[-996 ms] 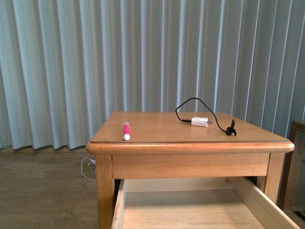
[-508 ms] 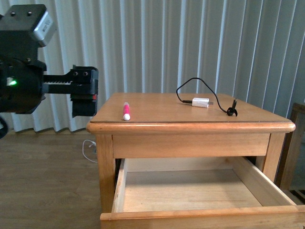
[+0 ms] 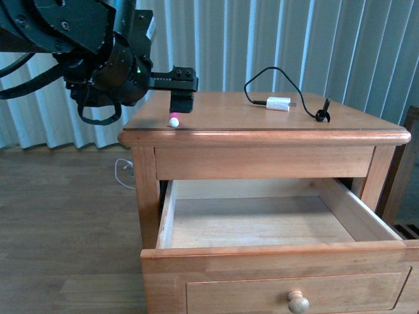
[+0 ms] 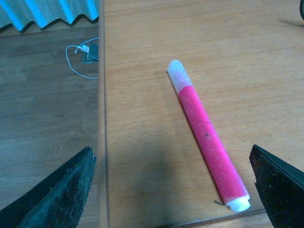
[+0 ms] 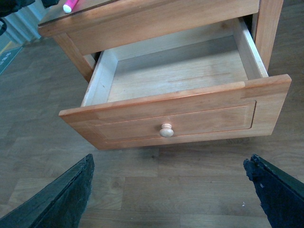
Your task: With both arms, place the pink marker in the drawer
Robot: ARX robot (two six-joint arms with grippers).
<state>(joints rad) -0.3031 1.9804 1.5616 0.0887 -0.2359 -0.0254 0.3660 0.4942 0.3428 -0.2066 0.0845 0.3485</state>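
The pink marker (image 3: pixel 174 120) lies near the nightstand top's front left corner, white end toward the front edge. My left gripper (image 3: pixel 182 91) hangs open just above it. In the left wrist view the marker (image 4: pixel 206 137) lies slanted on the wood between the spread fingers, nearer one fingertip (image 4: pixel 278 185), and the left gripper (image 4: pixel 170 153) touches nothing. The drawer (image 3: pixel 275 252) is pulled out, pale and bare inside, its round knob (image 3: pixel 298 303) low in view. My right gripper (image 5: pixel 168 161) is open above the floor in front of the drawer (image 5: pixel 190 118); the marker (image 5: pixel 70 5) shows far off.
A white charger plug (image 3: pixel 278 103) with a black cable (image 3: pixel 262 75) lies at the back right of the top. Pale curtains (image 3: pixel 314 39) hang behind. A white cord (image 3: pixel 123 173) lies on the wood floor left of the nightstand. Dark furniture (image 3: pixel 411 163) stands at the right edge.
My left arm has swung in from the left and now has its open gripper over the marker. The view has tilted down, showing the drawer front and knob.
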